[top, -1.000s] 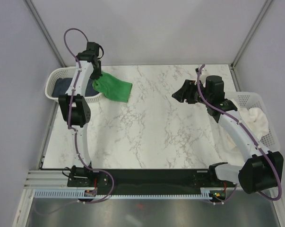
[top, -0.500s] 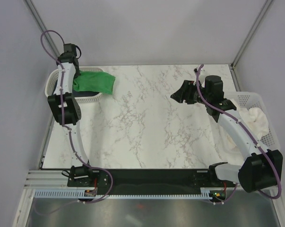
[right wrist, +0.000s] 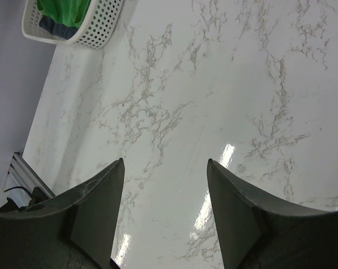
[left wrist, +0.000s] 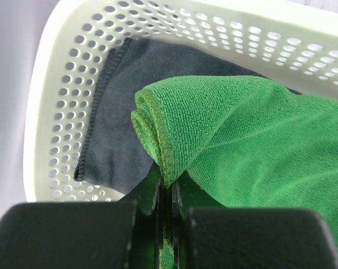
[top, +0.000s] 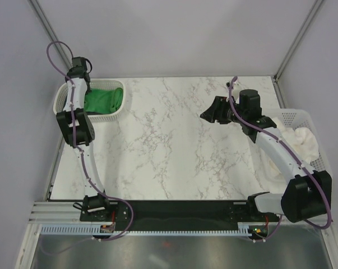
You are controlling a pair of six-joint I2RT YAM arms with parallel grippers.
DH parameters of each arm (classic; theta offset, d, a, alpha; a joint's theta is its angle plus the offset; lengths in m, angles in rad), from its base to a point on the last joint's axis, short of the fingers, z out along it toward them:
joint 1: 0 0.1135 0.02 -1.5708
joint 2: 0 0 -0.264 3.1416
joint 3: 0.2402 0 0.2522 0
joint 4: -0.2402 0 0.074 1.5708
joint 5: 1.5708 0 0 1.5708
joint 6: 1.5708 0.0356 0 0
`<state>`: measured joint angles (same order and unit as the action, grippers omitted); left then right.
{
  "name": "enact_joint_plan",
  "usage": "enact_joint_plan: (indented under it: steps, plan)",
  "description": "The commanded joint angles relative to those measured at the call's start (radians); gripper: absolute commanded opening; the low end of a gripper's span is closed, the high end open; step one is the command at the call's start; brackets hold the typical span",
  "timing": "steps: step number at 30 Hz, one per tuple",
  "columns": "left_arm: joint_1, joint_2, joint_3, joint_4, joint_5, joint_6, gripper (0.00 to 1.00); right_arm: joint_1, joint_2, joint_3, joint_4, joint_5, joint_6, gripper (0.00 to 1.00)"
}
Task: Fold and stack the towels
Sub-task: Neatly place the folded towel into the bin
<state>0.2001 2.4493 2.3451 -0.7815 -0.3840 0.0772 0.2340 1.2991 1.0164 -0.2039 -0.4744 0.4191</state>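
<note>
Nearest the arm bases on the right, a white slotted plastic basket (top: 291, 113) holds crumpled cream towels (top: 303, 143), not yet folded. Further out, the right tool (right wrist: 165, 163) hangs above the white marbled surface (right wrist: 225, 78), its fingers apart with nothing between them. At the far left corner, the left tool (left wrist: 166, 193) is clamped on a folded edge of the green microfibre towel (left wrist: 253, 140), which lies inside a white perforated plastic basket (left wrist: 59, 78) on top of a flat dark grey towel (left wrist: 115, 106).

The green cloth looks light, soft and limp, so it will likely sag and lose its fold if lifted by one point. Its pile should grip well. The stitched hem at a corner seems the best place to hold it, with both layers pinched together.
</note>
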Motion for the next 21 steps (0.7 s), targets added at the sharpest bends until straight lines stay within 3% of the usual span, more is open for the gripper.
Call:
enact_joint_plan:
  steps: [1,9,17,19,20,21]
  plan:
    - [0.035,0.005,0.039,0.065,-0.023,0.041,0.02,0.004,0.012,0.019,0.024,-0.02,0.004,0.69]
    - [0.079,0.037,0.04,0.085,-0.032,0.041,0.02,0.005,0.046,0.03,0.024,-0.018,0.007,0.69]
    - [0.084,0.053,0.06,0.14,-0.004,0.045,0.09,0.002,0.068,0.036,0.026,-0.02,0.007,0.69]
    - [0.084,0.053,0.059,0.162,-0.001,0.053,0.15,0.004,0.069,0.037,0.024,-0.023,0.009,0.69]
    - [0.084,0.056,0.057,0.171,-0.006,0.062,0.24,0.004,0.072,0.04,0.024,-0.024,0.01,0.69]
    - [0.082,0.056,0.056,0.182,-0.019,0.065,0.46,0.004,0.072,0.042,0.023,-0.024,0.01,0.69]
